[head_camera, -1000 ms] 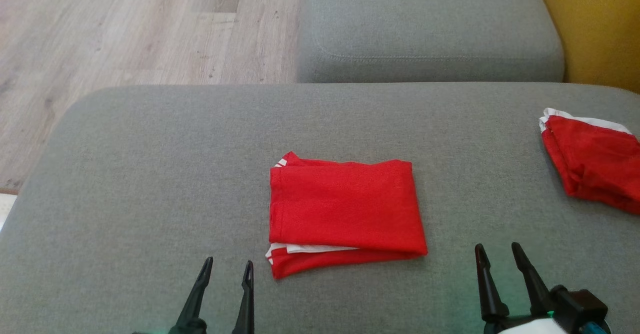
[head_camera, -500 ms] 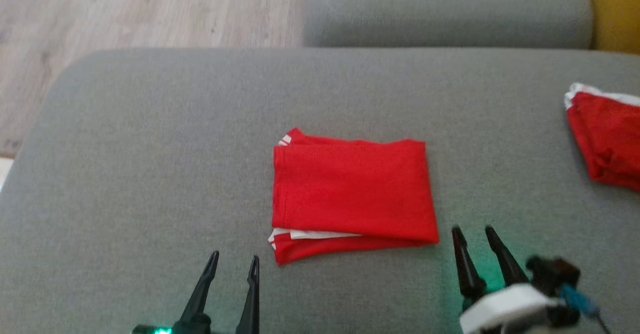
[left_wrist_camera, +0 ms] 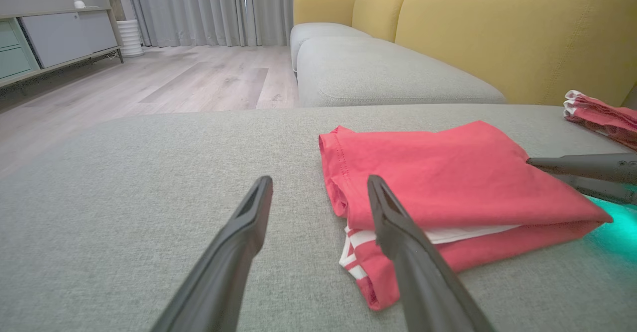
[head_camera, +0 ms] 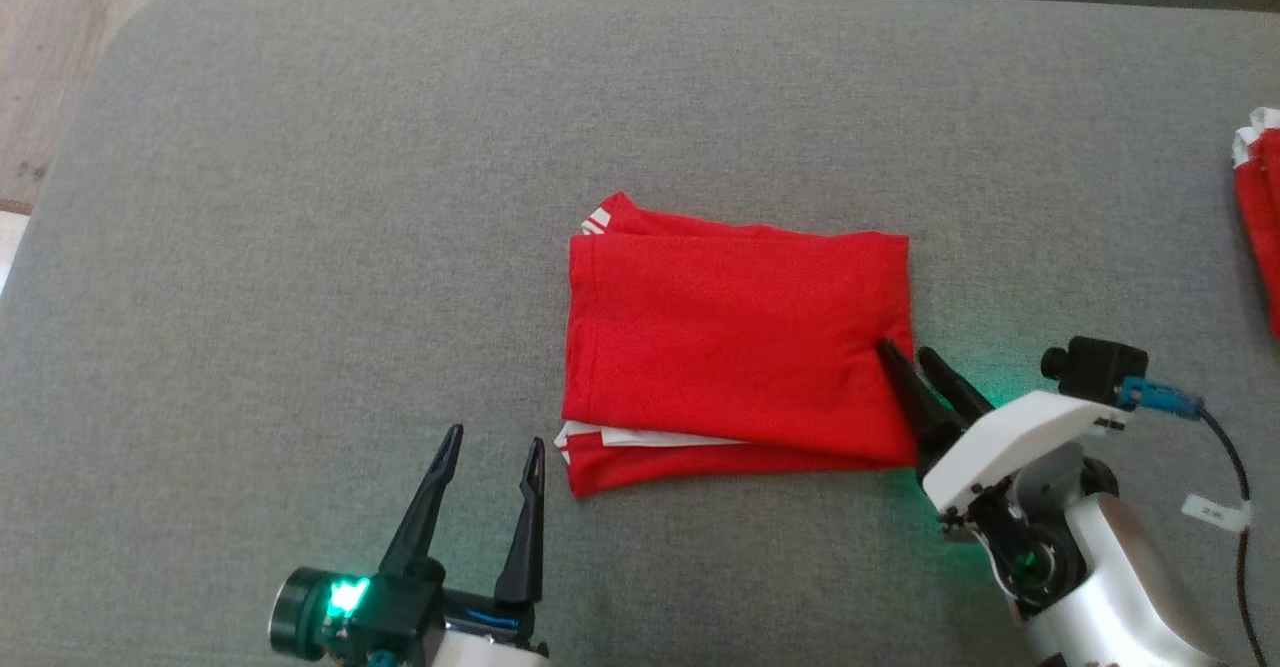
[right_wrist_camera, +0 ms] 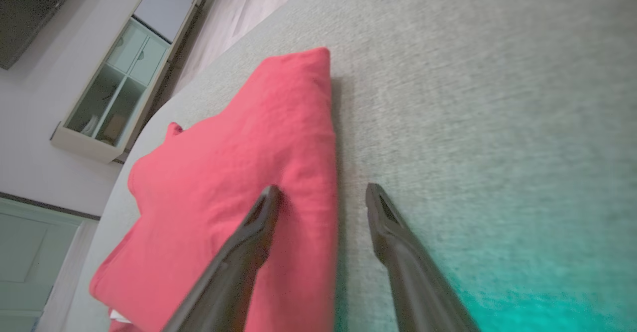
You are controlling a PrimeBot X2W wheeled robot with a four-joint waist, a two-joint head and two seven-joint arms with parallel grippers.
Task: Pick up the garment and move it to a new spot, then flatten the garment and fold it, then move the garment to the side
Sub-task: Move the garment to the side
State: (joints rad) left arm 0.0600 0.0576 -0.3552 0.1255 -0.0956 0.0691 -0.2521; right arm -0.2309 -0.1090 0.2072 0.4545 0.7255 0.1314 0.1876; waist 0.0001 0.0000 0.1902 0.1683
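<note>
Two fingers (right_wrist_camera: 249, 242) spread, right gripper (head_camera: 905, 349) seemingly straddling garment (head_camera: 730, 337)

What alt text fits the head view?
A folded red garment lies on a grey sofa cushion; the right gripper straddles its right edge, jaws apart. The left gripper is open near its near-left corner; a second red garment lies at the far right.

A grey cushion (head_camera: 300, 247) fronts pale wood floor (left_wrist_camera: 174, 78) — yellow sofa back (left_wrist_camera: 522, 33), grey curtains (left_wrist_camera: 199, 8) beyond.
</note>
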